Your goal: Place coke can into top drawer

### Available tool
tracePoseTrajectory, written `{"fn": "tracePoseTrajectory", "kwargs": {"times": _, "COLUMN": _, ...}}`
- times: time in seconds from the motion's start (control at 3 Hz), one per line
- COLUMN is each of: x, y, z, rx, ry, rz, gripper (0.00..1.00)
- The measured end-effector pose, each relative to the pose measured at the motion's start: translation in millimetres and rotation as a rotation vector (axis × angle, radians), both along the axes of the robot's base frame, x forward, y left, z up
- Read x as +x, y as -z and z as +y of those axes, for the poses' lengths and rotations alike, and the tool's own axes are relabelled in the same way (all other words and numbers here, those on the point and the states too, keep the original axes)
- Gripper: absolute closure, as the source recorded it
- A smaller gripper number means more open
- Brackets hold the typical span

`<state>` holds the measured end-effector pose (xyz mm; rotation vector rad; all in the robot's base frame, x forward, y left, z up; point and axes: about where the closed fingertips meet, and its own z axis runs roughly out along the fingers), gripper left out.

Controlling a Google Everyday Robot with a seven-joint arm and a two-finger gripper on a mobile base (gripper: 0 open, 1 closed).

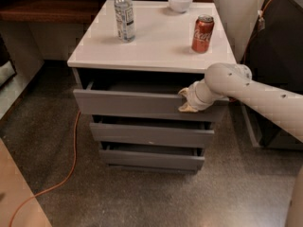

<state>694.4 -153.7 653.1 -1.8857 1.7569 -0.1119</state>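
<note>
The red coke can (202, 33) stands upright on the white cabinet top (156, 41), near its right edge. Below it, the top drawer (128, 104) is pulled out a little, with a dark gap showing behind its grey front. My gripper (185, 101) is at the right end of that front, well below the can. It is shut on the front's upper edge, one finger over the lip and the other against the face. My arm reaches in from the right.
A clear plastic bottle (124, 14) and a white bowl (180, 1) also stand on the cabinet top. Two narrower grey drawers (151, 135) sit below the top one. An orange cable (71, 160) lies on the floor at left. Dark equipment (279, 56) stands at right.
</note>
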Motion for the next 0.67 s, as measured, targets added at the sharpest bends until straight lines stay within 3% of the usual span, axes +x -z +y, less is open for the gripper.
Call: {"fn": "tracePoseTrajectory", "kwargs": {"times": 0.67, "x": -12, "y": -1, "z": 1, "rx": 0.006, "ry": 0.011, "rz": 0.008, "gripper": 1.0}}
